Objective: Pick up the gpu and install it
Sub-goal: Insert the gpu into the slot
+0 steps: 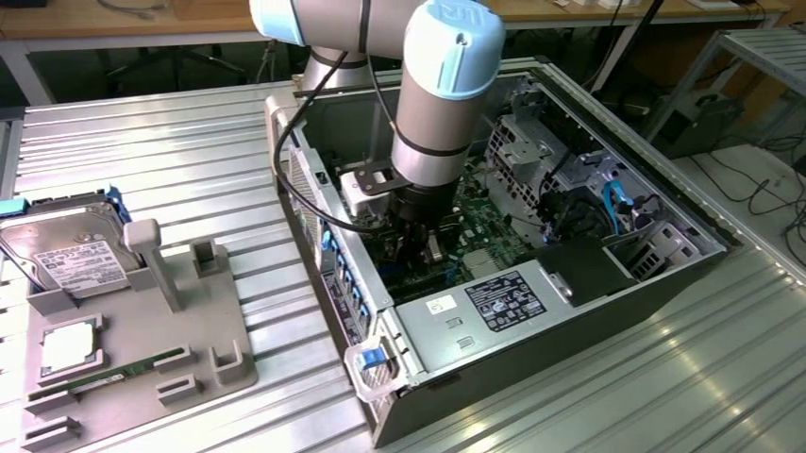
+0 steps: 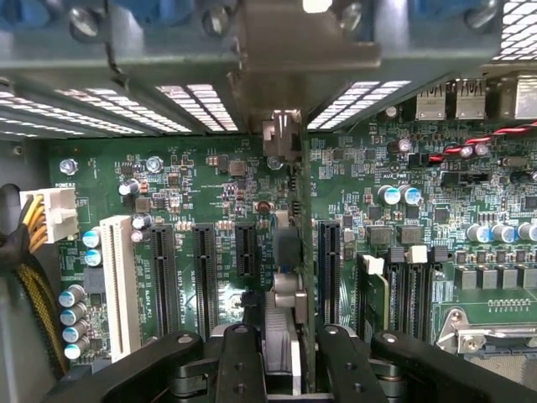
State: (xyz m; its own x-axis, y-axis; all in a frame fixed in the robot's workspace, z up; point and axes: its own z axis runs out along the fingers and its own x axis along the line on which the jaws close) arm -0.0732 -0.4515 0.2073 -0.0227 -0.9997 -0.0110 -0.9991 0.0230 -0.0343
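Wrist view | my gripper (image 2: pixel 281 357) clamps gpu (image 2: pixel 285 252) edge-on over motherboard (image 2: pixel 168 168) | risk: misaligned card jams beside slot

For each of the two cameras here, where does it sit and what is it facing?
Exterior view: off the arm, raised, looking down at the open computer case and the grey parts tray; the arm reaches into the case.
Wrist view: on the wrist inside the case, facing the green motherboard; the tool grips the gpu, seen edge-on over the slots.
Shared: the motherboard and the case interior.
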